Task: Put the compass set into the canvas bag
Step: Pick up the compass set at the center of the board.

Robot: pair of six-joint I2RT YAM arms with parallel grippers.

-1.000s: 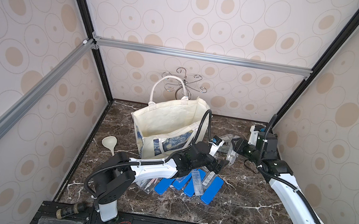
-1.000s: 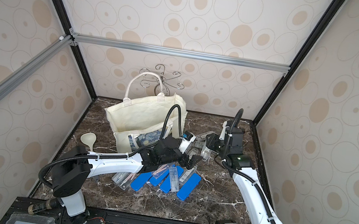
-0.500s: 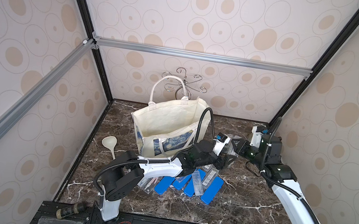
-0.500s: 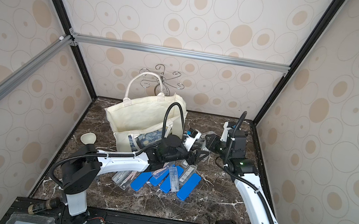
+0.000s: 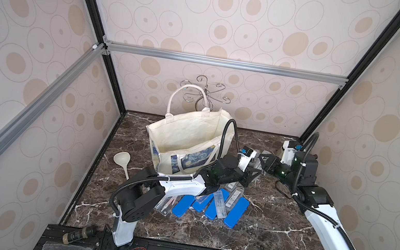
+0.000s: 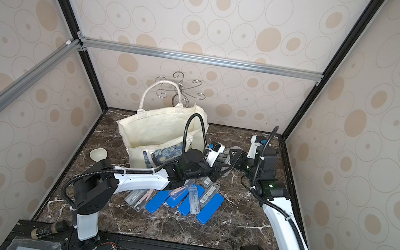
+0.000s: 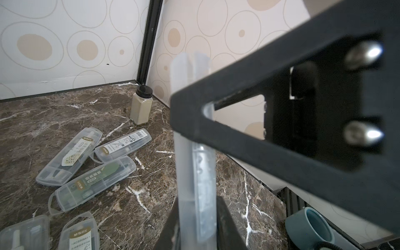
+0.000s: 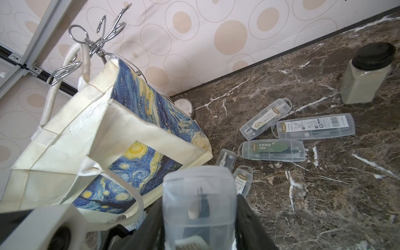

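Veined dark marble tabletop [image 5: 273, 224]; left jaws and right jaws both pinch one translucent plastic compass case [image 8: 199, 194].

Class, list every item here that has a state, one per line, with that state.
left gripper: shut on the held compass case.
right gripper: shut on the held compass case.
held compass case: closed, off the table, between both grippers.
canvas bag: upright, mouth open.
jar: upright, lid on.
loose clear cases: closed, lying flat.
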